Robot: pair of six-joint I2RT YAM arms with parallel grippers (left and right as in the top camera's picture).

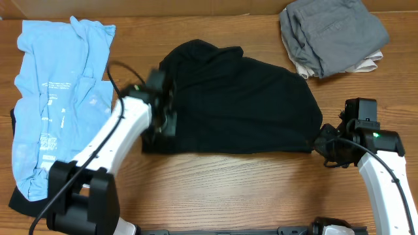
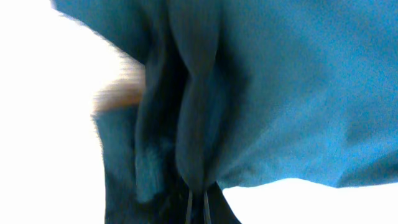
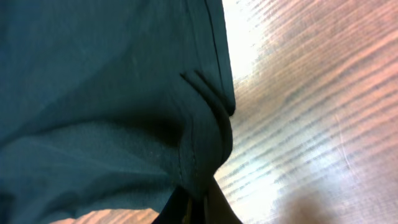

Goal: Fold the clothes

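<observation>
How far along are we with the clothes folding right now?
Apparently done: the grey garment piled on the beige garment, far right. In hand: the plain black T-shirt, pinched by the left gripper at its left edge and the right gripper at its near right corner. Left: finishing that fold, then the crumpled light blue printed tee.

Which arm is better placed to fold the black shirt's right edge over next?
Right, probably: the right gripper is shut on the black shirt's right corner; the left gripper pinches the opposite side.
</observation>
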